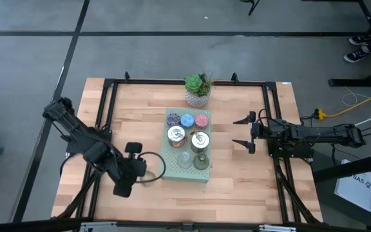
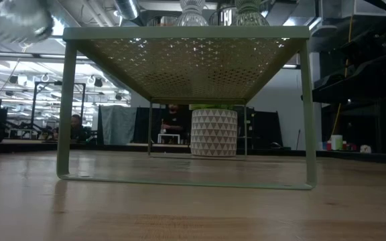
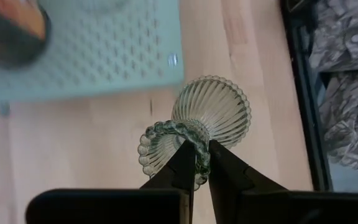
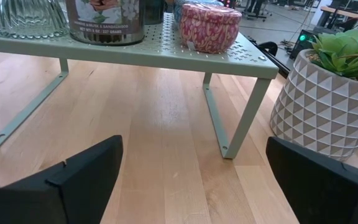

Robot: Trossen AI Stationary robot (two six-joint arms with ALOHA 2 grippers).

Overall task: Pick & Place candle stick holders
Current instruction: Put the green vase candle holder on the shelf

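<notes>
The left gripper (image 3: 196, 163) pinches the glass holder's (image 3: 197, 127) beaded rim; carry it level (the right gripper (image 1: 248, 133) waits, fingers spread) to the rack (image 1: 172, 172).

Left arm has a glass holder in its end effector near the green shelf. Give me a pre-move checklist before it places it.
1. Grip: left end effector shut on the ribbed glass holder, pinching its beaded rim: ok.
2. Holder clear of the table: ok.
3. Free spot on the green shelf: bare patch at its near left corner: ok.
4. Other holders on the shelf upright, pink tin included: ok.
5. Right end effector open, off to the shelf's right side: ok.
6. Succulent pot beyond the shelf's far edge, out of the path: ok.
</notes>
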